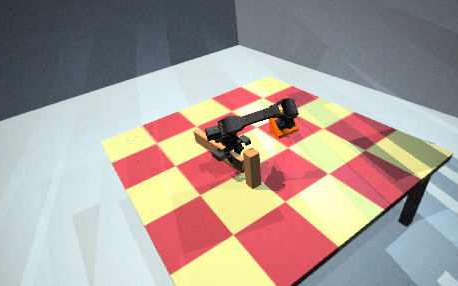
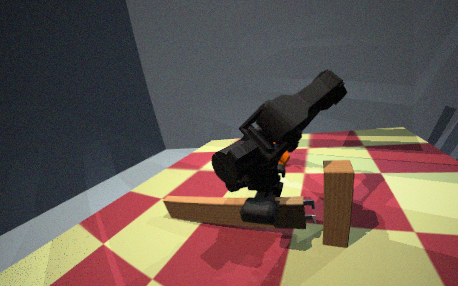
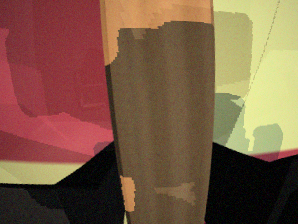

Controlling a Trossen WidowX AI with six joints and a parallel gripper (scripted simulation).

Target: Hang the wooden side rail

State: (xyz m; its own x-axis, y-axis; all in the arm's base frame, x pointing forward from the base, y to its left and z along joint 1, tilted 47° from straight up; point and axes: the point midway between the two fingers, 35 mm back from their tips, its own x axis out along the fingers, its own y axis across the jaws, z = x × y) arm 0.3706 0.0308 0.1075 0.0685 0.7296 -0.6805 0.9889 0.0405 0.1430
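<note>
The wooden side rail (image 1: 206, 140) (image 2: 205, 209) (image 3: 160, 96) is a long brown bar. Its left end rests on the table and its hooked end is lifted a little. My gripper (image 1: 231, 148) (image 2: 259, 209) is shut on the rail near the hooked end. Two steel hooks (image 2: 309, 210) stick out of the rail's end, a short gap from the headboard post (image 1: 252, 169) (image 2: 338, 202), which stands upright on the table. The hooks are outside the post. The post's slot and pins are hidden from these views.
The arm's orange base (image 1: 282, 127) stands behind the rail on the red and yellow checkered table (image 1: 285, 230) (image 2: 415, 200). The table's right edge drops off near a dark leg (image 1: 412, 202).
</note>
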